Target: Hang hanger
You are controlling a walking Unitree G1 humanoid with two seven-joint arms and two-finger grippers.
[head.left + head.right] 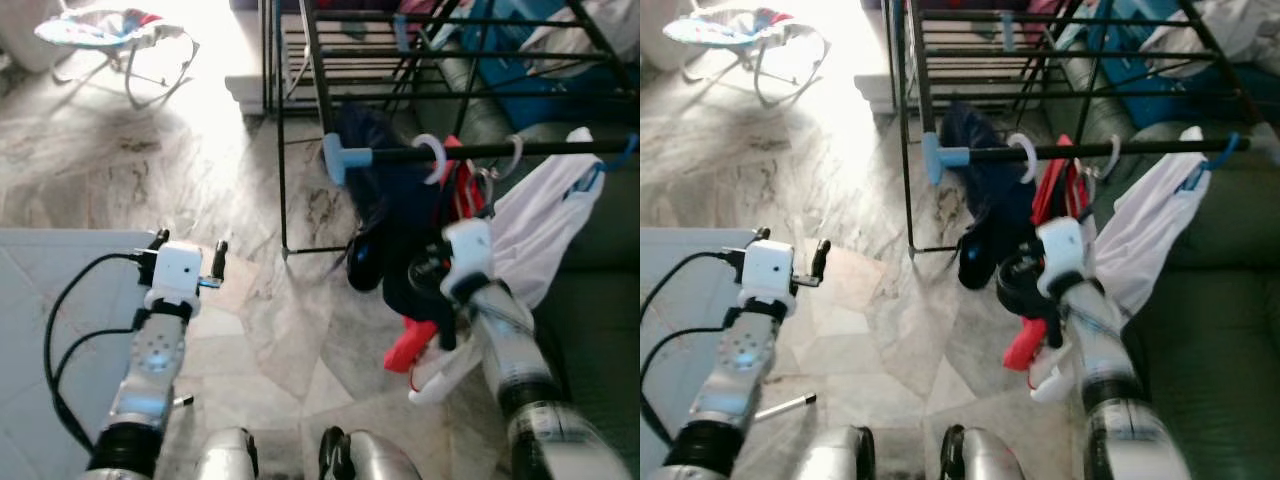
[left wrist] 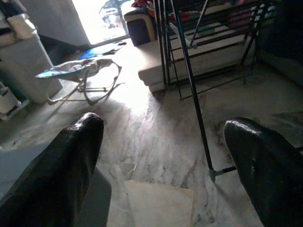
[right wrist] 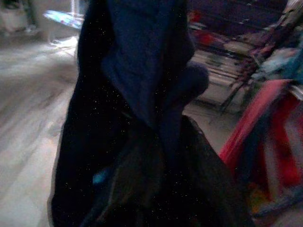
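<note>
A black drying-rack rail [image 1: 540, 150] with a light blue end cap [image 1: 340, 157] crosses in front of me. A white hanger hook is in front of it, and on it hang a second white hook [image 1: 514, 152] and a blue hook [image 1: 622, 152]. Below them hang a navy garment [image 1: 385, 200], a red garment [image 1: 410, 345] and a white shirt [image 1: 540, 220]. My right gripper [image 1: 427, 275] is raised against the navy garment [image 3: 137, 71], which covers its wrist view. My left gripper [image 1: 188, 255] is held low at the left, open, with nothing between its fingers [image 2: 71, 161].
The black rack frame [image 1: 285, 130] stands on the marble floor [image 1: 290, 320]. A baby bouncer [image 1: 110, 30] is at the far left. A grey surface [image 1: 40, 300] lies at my left, a green sofa [image 1: 590, 330] at the right. A table leg stands on the floor.
</note>
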